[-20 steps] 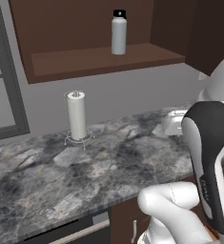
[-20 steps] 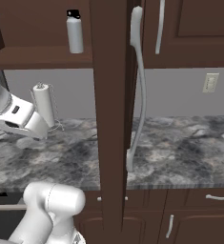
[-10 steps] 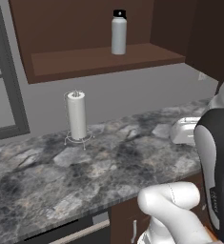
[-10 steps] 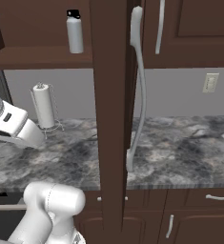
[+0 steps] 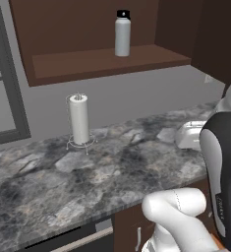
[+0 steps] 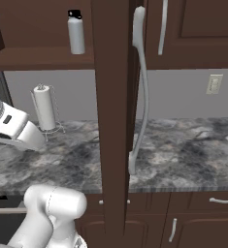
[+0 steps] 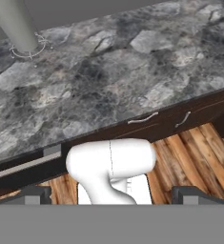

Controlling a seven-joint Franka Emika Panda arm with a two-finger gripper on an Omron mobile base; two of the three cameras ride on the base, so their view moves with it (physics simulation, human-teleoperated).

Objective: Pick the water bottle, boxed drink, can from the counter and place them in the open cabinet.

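Observation:
The water bottle (image 5: 122,33), pale grey with a black cap, stands upright on the shelf of the open cabinet (image 5: 107,61); in the right base view the water bottle (image 6: 76,32) sits left of the cabinet's open door (image 6: 110,111). My gripper (image 7: 114,195) is open with nothing between its fingertips (image 7: 35,194). It looks down over the grey marbled counter (image 7: 108,90) and its front edge. The white hand (image 6: 16,130) hangs low above the counter, far below the bottle. The boxed drink and the can are out of view.
A white paper towel roll (image 5: 79,119) on a wire stand sits at the back of the counter (image 5: 112,167). The open cabinet door with its long silver handle (image 6: 140,92) hangs in front of the right base camera. Lower brown cabinets (image 6: 183,218) line the front.
The arm has shifted slightly down and back: its hand sank toward the counter and its forearm dropped to the right in the left base view. The bottle stays on the shelf.

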